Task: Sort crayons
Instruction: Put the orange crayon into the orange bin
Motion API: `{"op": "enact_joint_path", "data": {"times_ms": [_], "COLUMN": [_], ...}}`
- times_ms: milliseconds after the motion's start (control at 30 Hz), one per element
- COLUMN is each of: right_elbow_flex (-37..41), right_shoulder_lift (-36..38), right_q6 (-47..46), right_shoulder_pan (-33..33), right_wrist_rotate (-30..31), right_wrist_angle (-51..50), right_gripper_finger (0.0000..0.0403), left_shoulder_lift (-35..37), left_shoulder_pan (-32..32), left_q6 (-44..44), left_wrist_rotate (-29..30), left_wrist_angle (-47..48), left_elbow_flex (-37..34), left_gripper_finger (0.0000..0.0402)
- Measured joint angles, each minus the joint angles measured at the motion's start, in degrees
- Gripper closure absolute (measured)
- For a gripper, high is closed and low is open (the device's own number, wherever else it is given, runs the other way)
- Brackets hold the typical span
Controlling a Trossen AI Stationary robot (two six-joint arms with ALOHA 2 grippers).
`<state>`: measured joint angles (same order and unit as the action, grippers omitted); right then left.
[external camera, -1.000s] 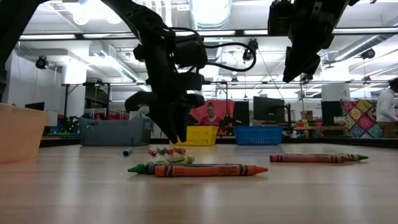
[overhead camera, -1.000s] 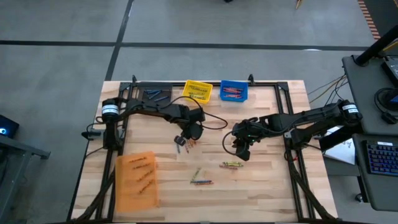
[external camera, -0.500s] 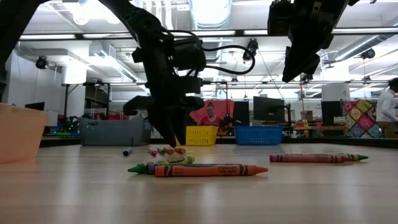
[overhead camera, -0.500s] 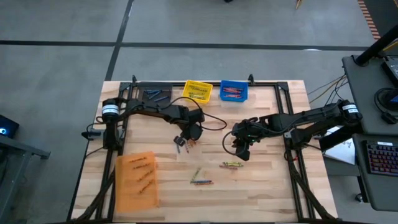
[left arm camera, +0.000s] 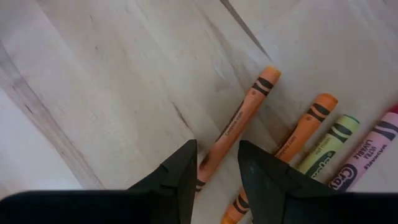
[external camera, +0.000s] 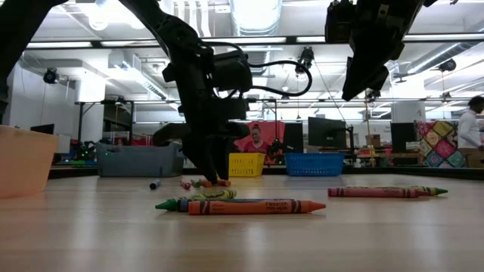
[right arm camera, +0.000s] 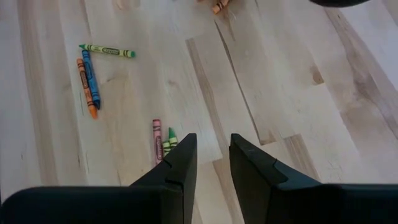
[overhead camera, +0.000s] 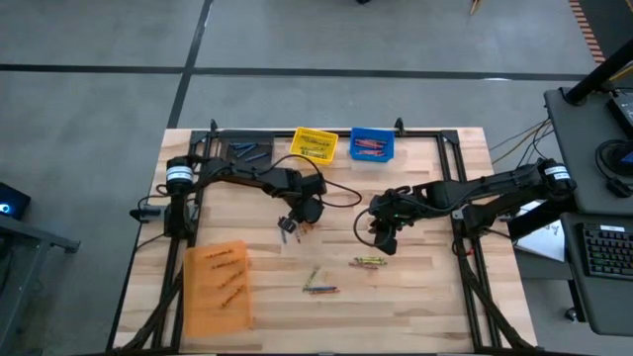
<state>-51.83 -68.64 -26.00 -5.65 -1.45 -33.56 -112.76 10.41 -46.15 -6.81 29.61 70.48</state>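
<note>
A: Crayons (overhead camera: pixel 303 225) first: where do they lie?

B: A small bunch sits mid-table under the left gripper (overhead camera: pixel 288 226). Its wrist view shows an orange crayon (left arm camera: pixel 236 130) lined up between the two fingers, with a second orange, a yellow-green and a pink one just beside it. More lie nearer the front edge: a loose group (overhead camera: pixel 318 285) and a trio (overhead camera: pixel 368 261) to its right. Some are already in the orange bin (overhead camera: pixel 217 287), the yellow bin (overhead camera: pixel 315 144) and the blue bin (overhead camera: pixel 373 145).

A: What has changed over the last second?

B: The left gripper has come down over the bunch. In the low view its tips were above the wood a second ago; now they sit right at the crayons (external camera: pixel 204 182).

A: Has it got hold of one?

B: No. Its fingers (left arm camera: pixel 180 171) stand part open with the orange crayon in the gap, nothing pinched.

A: And the right gripper (overhead camera: pixel 384 240)?

B: It hangs high, near the trio, fingers apart and holding nothing; it has barely moved.

A: So, for the sort?

B: I judge a pick of that orange crayon is close, bound for the orange bin
</note>
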Motion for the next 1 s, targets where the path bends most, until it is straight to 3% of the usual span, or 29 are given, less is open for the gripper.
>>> {"op": "enact_joint_path", "data": {"times_ms": [167, 433, 700, 1000], "right_elbow_flex": [0.0, 0.0, 0.0, 1.2], "right_shoulder_lift": [0.0, 0.0, 0.0, 0.0], "right_q6": [0.0, 0.2, 0.7, 2.0], "right_shoulder_pan": [0.0, 0.0, 0.0, 0.0], "right_wrist_rotate": [0.0, 0.1, 3.6, 19.3], "right_wrist_angle": [0.0, 0.0, 0.0, 5.6], "right_gripper_finger": [0.0319, 0.0319, 0.0319, 0.0332], "left_shoulder_lift": [0.0, -0.1, 0.9, 9.6], "left_shoulder_pan": [0.3, 0.6, 0.7, -0.1], "left_q6": [0.1, 0.3, 4.5, 15.3], "left_wrist_rotate": [-0.1, 0.0, 1.1, 0.5], "left_wrist_angle": [-0.1, -0.6, -3.8, -3.9], "left_elbow_flex": [0.0, 0.1, 0.0, 0.0], "left_gripper_finger": [0.0312, 0.0393, 0.0399, 0.0401]}}
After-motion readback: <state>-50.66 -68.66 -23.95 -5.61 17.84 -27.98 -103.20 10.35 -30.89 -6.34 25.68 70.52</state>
